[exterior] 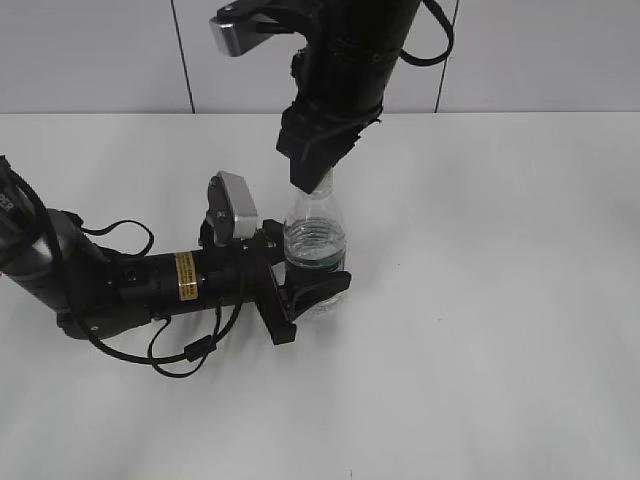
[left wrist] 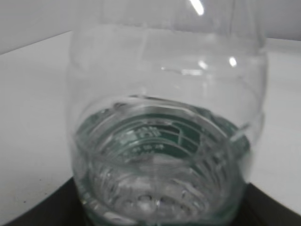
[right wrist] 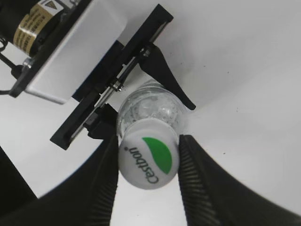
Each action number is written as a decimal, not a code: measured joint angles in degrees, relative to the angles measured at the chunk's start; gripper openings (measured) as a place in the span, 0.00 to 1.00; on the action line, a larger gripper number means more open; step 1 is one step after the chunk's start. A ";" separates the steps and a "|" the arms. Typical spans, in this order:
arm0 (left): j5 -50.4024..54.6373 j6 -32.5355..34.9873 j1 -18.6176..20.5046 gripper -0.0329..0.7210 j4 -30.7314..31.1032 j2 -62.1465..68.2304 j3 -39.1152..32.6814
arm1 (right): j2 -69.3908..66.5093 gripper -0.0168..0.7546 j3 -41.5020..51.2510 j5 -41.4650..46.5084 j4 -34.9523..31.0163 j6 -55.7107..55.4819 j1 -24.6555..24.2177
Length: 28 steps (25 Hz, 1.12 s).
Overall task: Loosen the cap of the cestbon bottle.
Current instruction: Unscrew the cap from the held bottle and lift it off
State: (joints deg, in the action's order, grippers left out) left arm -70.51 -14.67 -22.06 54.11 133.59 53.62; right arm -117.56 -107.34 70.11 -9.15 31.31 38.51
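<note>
left tool (exterior: pixel 315 290) clamped low, right tool (right wrist: pixel 148 160) pinching from above.

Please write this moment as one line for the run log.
left hand: shut on cestbon bottle | right hand: shut on cap | bottle: upright on table

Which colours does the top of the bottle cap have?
The cap is white with a green leaf-shaped mark and dark lettering; the right wrist view shows it best.

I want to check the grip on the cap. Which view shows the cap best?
The right wrist view: the cap faces the camera, logo readable, between the right gripper fingers. In the exterior view that gripper hides it. The left wrist view shows only the bottle body.
</note>
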 joint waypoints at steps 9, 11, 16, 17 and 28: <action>0.00 0.04 0.00 0.59 0.05 0.00 0.00 | 0.12 0.41 0.00 0.00 -0.51 17.58 0.00; 0.00 0.16 0.00 0.59 0.05 0.00 0.00 | 0.12 0.41 0.00 0.00 -0.83 22.00 0.00; 0.00 0.16 0.00 0.59 0.05 0.00 0.00 | 0.20 0.41 0.00 0.00 -0.88 29.37 0.00; 0.00 0.16 0.00 0.59 0.05 0.00 0.00 | 0.20 0.41 0.00 0.00 -0.88 30.36 0.00; 0.00 0.16 0.00 0.59 0.10 0.00 0.00 | 0.30 0.40 0.00 0.05 -0.88 44.66 0.00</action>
State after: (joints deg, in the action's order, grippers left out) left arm -70.51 -14.50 -22.06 54.22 133.59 53.62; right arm -117.26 -107.34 70.16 -10.03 75.97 38.51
